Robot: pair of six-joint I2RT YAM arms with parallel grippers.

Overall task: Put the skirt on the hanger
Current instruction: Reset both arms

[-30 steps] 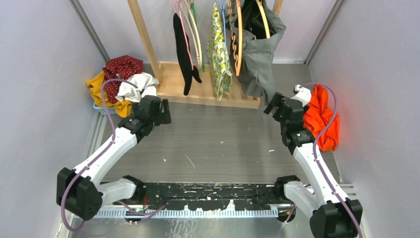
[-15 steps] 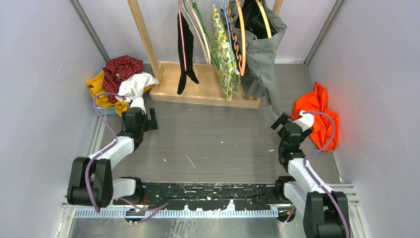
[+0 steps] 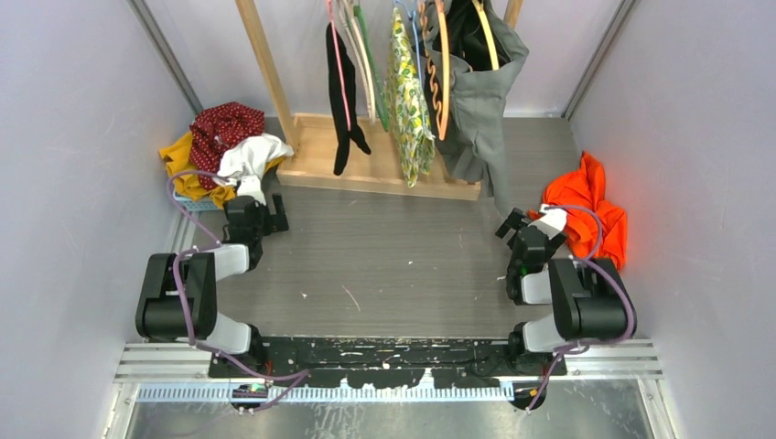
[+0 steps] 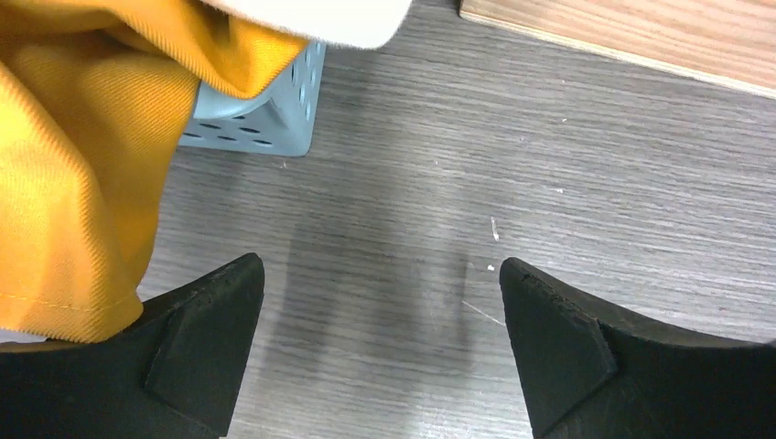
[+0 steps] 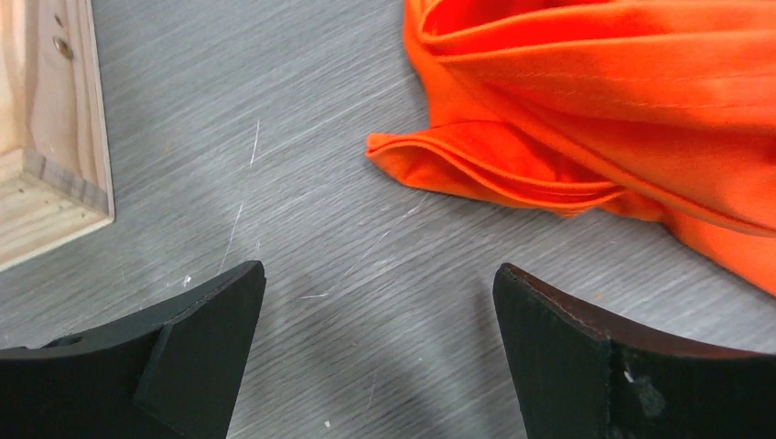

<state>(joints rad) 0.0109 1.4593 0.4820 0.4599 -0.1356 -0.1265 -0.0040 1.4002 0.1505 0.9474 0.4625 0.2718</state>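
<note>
Grey fabric, apparently the skirt (image 3: 478, 101), hangs from an orange hanger (image 3: 444, 91) on the wooden rack (image 3: 384, 169), so the task looks finished. The left tool (image 4: 380, 274) and the right tool (image 5: 377, 274) are both spread and empty, low over the table (image 3: 393, 256).

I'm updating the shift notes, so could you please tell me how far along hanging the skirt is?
Looks done: a grey garment, probably the skirt, hangs on a hanger on the rack. In hand: nothing; left hand and right hand are open and empty, low over the table. Remaining: seemingly nothing for this piece, though an orange garment lies loose by the right hand.
</note>
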